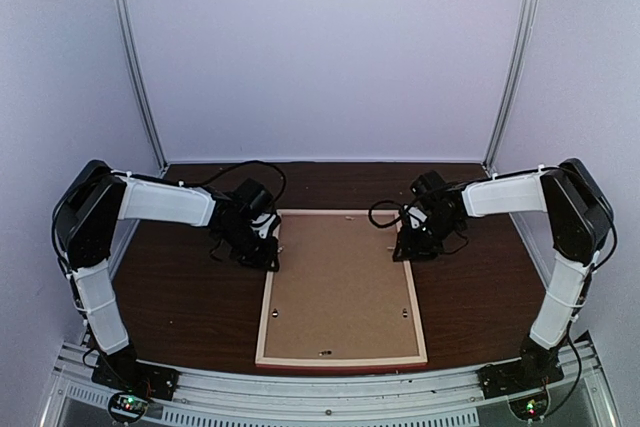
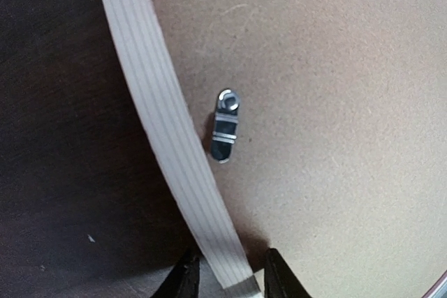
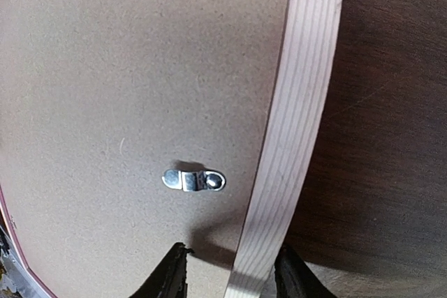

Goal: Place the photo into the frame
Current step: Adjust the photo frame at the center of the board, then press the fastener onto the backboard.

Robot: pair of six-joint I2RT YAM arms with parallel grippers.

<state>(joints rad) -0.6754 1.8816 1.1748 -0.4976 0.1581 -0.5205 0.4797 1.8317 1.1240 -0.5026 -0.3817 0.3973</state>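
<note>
The frame (image 1: 265, 319) lies face down on the dark table (image 1: 180, 297), its pale wood back upward, with the brown backing board (image 1: 340, 282) inside it. At the frame's left rail, the left gripper (image 2: 230, 278) has one finger on each side of the rail; I cannot tell if they press it. At the frame's right rail, the right gripper (image 3: 234, 271) stands astride with fingers apart and a gap on the board side. A metal clip (image 2: 225, 125) sits on the board just inside each rail.

Front of frame (image 1: 264, 317) unseen, face down, left gripper (image 2: 232, 277), right gripper (image 3: 234, 273) jaws cropped in wrist views
</note>
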